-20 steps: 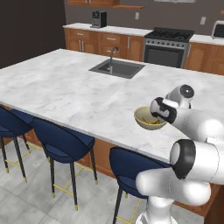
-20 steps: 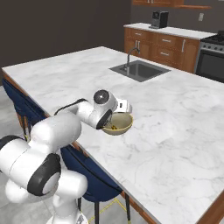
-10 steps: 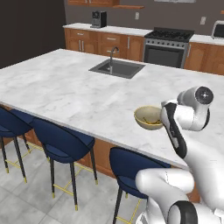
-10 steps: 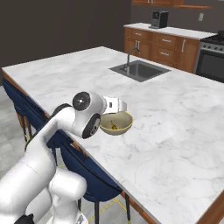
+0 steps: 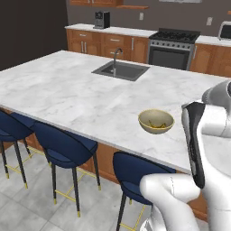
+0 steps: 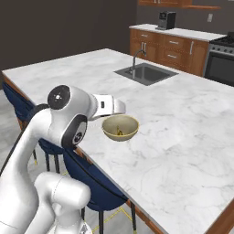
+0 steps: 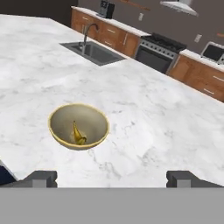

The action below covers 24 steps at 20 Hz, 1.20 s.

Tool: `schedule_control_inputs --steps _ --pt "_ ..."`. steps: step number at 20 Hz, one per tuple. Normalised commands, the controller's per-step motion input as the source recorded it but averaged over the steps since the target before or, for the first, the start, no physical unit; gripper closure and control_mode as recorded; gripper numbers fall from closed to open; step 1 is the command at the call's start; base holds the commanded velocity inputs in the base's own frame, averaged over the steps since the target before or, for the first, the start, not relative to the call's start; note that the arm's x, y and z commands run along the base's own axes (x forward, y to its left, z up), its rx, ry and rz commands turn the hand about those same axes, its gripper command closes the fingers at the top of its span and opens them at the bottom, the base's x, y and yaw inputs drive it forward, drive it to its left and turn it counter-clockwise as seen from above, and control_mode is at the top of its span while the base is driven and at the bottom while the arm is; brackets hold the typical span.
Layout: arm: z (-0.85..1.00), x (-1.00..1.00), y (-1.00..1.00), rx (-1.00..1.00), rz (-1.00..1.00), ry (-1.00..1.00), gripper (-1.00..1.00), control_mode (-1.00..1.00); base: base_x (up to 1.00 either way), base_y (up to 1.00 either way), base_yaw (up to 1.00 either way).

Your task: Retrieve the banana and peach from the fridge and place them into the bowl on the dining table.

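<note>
The yellow-tan bowl (image 5: 155, 122) (image 6: 120, 128) (image 7: 78, 126) stands on the marble dining table (image 5: 67, 94) near its front edge. A small banana (image 7: 78, 135) lies in the bottom of the bowl. My gripper (image 7: 111, 178) is open with nothing between its fingers; it hangs back from the bowl on the near side, looking down over it. In the right base view my white hand (image 6: 109, 105) sits just left of the bowl's rim. The peach and the fridge are out of view.
A steel sink with tap (image 5: 120, 71) (image 7: 92, 51) is set into the far part of the table. Blue stools (image 5: 63, 144) line its front edge. Wooden cabinets, a stove (image 5: 173, 45) and a coffee machine (image 5: 102, 19) run along the back wall.
The arm has drawn back from above the bowl toward the base, and its upper links have swung down. The bowl has stayed in place.
</note>
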Motion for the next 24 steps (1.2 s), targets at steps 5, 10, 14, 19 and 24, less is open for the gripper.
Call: schedule_control_inputs --steps 5,10,14,19,24 --pt "0.00 -0.99 0.05 -0.01 0.02 -0.15 -1.00 -1.00 0.00 0.00 0.00" --pt "0.00 -0.85 0.08 0.00 0.03 -0.11 -1.00 -1.00 0.00 0.00 0.00" --pt "0.00 -0.67 0.15 -0.01 0.03 -0.03 -1.00 -1.00 0.00 0.00 0.00" --pt "0.05 -0.28 0.24 -0.04 0.01 0.01 -1.00 -1.00 0.00 0.00 0.00" --pt "0.02 0.06 0.10 -0.01 -0.01 0.03 -1.00 1.00 -0.02 0.00 -0.01"
